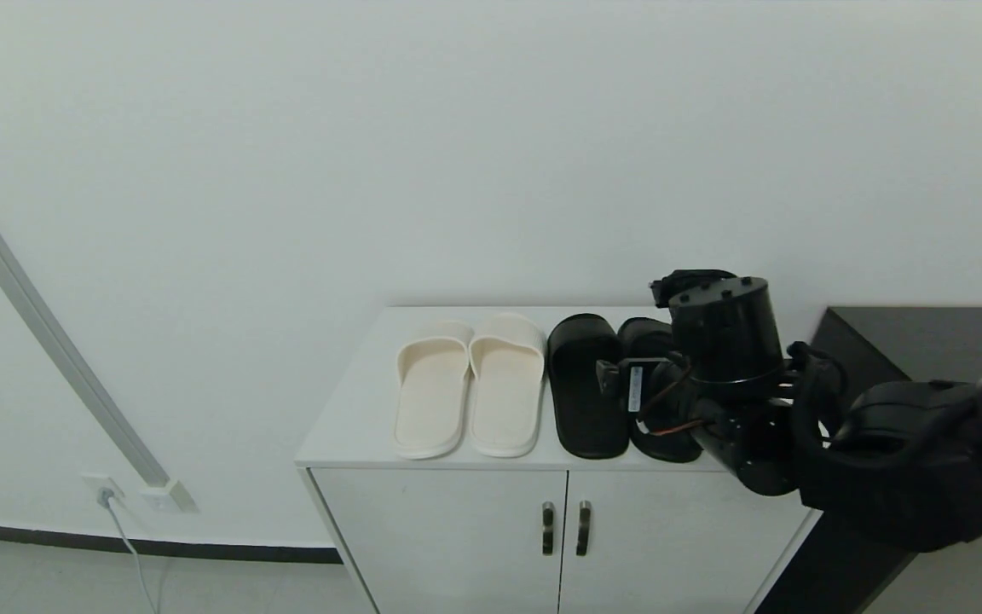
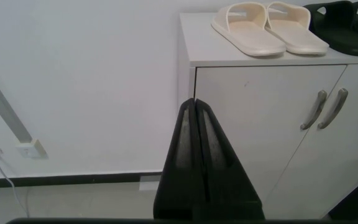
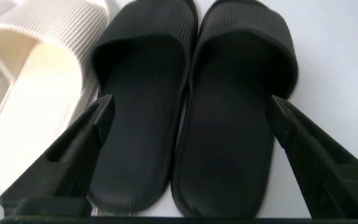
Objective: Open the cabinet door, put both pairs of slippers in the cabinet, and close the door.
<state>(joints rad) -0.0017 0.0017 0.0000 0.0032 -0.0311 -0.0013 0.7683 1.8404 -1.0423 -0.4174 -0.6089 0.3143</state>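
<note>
**A:** Head view?
**B:** The white pair [image 1: 467, 388] and black pair [image 1: 583, 388] lie on the cabinet [image 1: 346, 422] top, heels toward its shut doors [image 1: 457, 546], toes to the wall [image 1: 491, 128].
**A:** Left wrist view?
**B:** The left gripper [image 2: 194, 109], fingers pressed together and empty, sits low before the cabinet front.
**A:** Right wrist view?
**B:** The right gripper [image 3: 191, 106] gapes wide and empty, straddling the black pair across its width.

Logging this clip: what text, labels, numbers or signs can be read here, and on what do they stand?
No text is readable.
Print on the white label on the right arm: too small to read.
No print seen on the white slippers, black slippers or cabinet.
</note>
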